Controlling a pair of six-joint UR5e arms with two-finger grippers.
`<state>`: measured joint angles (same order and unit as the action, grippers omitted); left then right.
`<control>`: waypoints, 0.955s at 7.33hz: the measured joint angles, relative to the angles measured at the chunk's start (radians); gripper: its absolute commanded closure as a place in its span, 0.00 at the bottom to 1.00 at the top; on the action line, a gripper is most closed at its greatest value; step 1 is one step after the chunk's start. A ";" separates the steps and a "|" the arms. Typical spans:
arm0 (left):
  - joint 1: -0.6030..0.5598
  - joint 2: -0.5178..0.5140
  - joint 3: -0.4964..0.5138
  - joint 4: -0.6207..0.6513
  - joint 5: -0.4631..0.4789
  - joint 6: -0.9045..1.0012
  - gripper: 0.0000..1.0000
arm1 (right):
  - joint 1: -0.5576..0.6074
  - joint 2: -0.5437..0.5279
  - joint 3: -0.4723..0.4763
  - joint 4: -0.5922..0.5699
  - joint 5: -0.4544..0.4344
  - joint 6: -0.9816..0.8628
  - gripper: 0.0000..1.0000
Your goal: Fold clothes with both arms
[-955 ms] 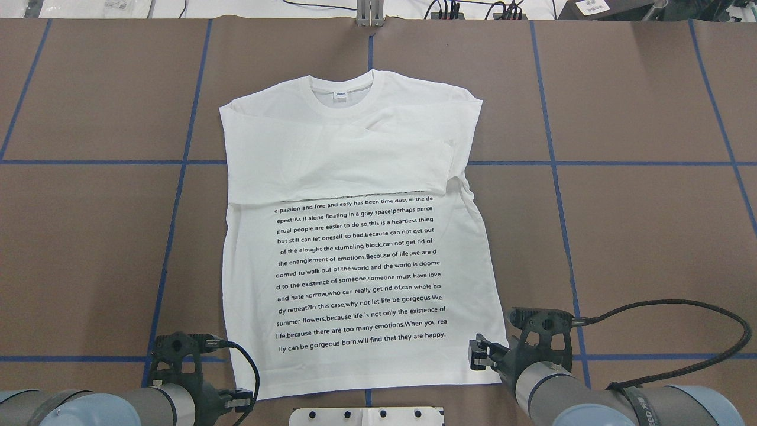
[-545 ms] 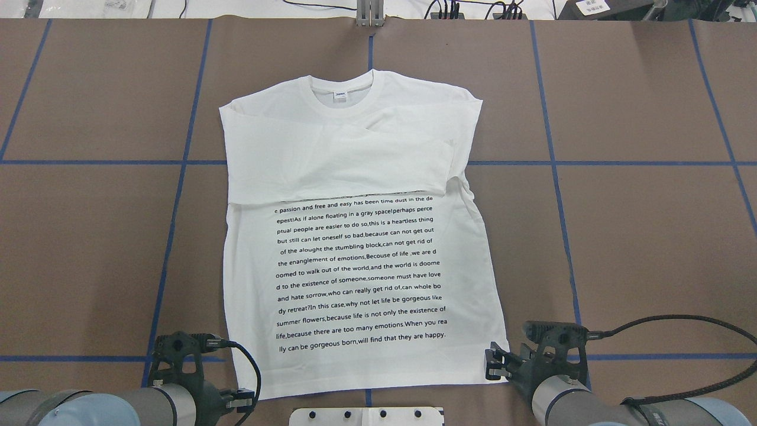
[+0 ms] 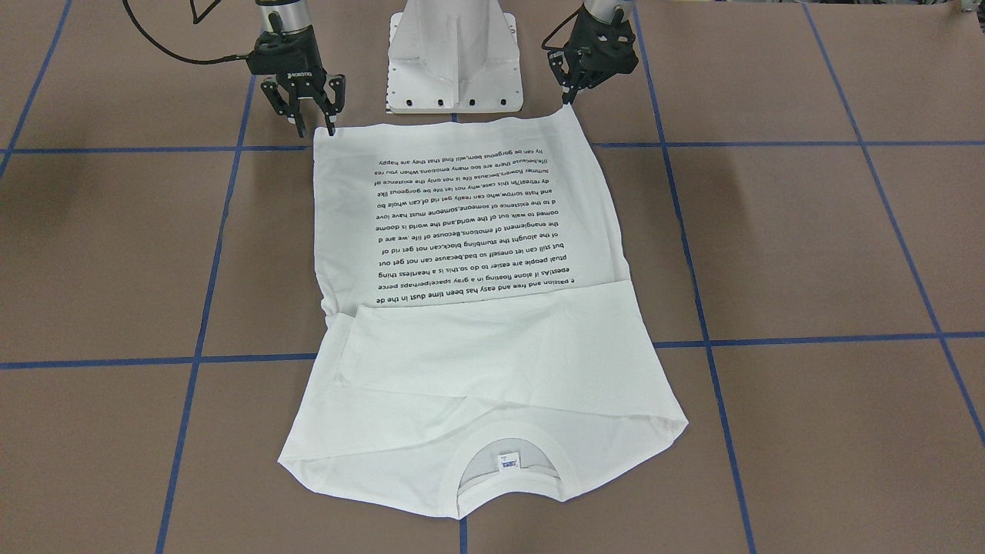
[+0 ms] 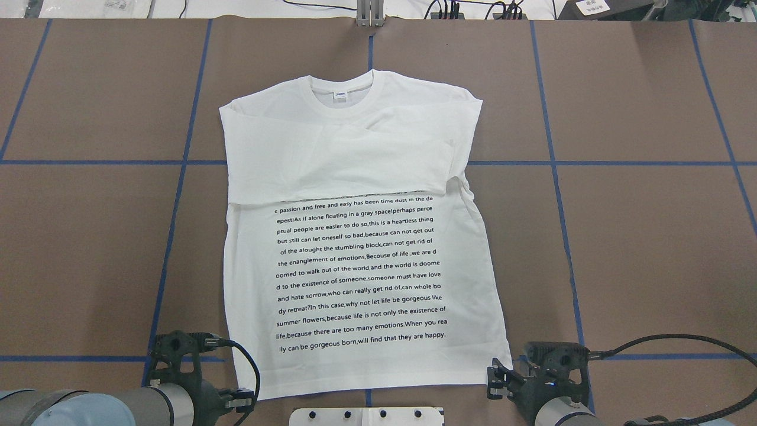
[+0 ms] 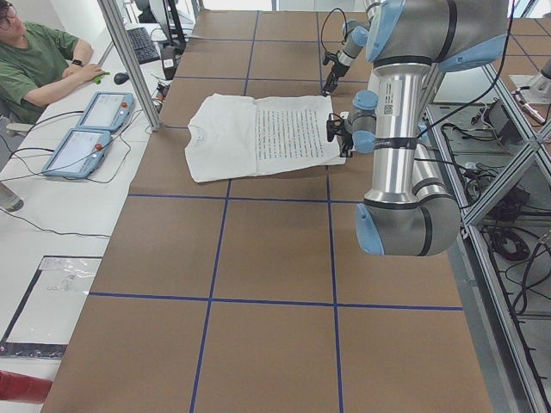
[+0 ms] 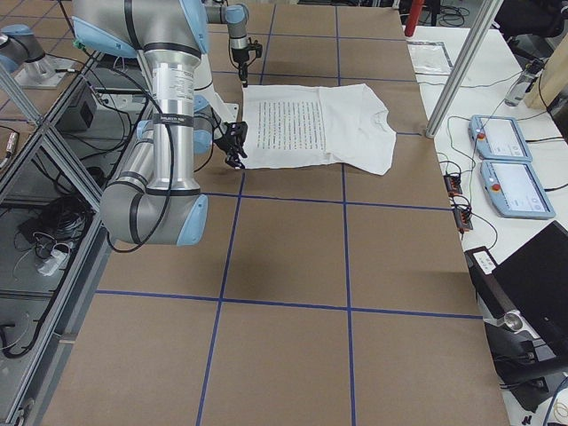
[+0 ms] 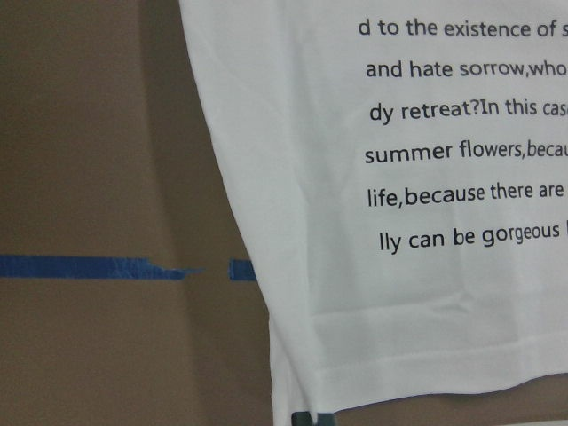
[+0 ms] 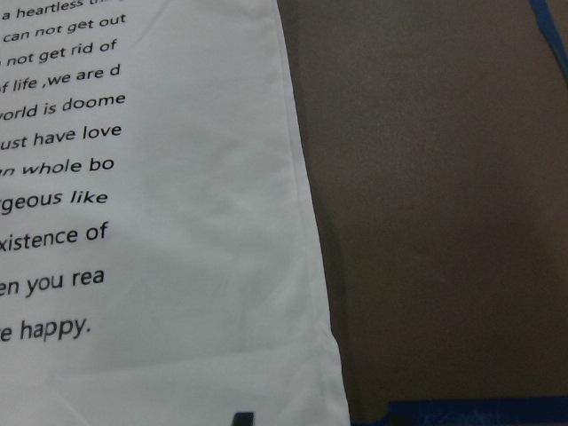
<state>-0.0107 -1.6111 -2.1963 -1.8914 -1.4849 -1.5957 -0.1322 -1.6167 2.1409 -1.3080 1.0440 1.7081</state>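
In the overhead view the left gripper [image 3: 570,98] sits at the near left corner of the hem, just where it was 1 second ago. Its fingertips point down at that corner. Its jaws are together, pinching the cloth.

The shirt [image 4: 355,236] lies flat on the brown table [image 4: 650,236], print side up. Its collar is on the far side from the robot, and both sleeves are folded across the chest above the text block. Its outline and creases match the 2 earlier frames.

The right gripper [image 3: 310,123] is what has changed. Over the last second it has drawn back toward the robot and a little outward, from beside the lower side edge to the near right hem corner. Its jaws stand apart, with 1 fingertip at the corner of the cloth and nothing held. The white pedestal base [image 3: 454,54] stands between the 2 arms.
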 measured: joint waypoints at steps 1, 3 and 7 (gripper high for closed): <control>0.000 0.001 -0.003 0.000 0.000 -0.001 1.00 | -0.009 0.003 -0.010 -0.001 -0.007 0.000 0.49; 0.000 0.002 -0.005 -0.001 0.000 -0.001 1.00 | -0.015 0.006 -0.028 -0.006 -0.013 0.001 0.51; 0.000 0.003 -0.011 -0.001 0.000 -0.003 1.00 | -0.023 0.008 -0.032 -0.011 -0.024 0.001 0.79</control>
<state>-0.0107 -1.6081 -2.2076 -1.8929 -1.4849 -1.5984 -0.1553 -1.6082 2.1093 -1.3191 1.0199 1.7088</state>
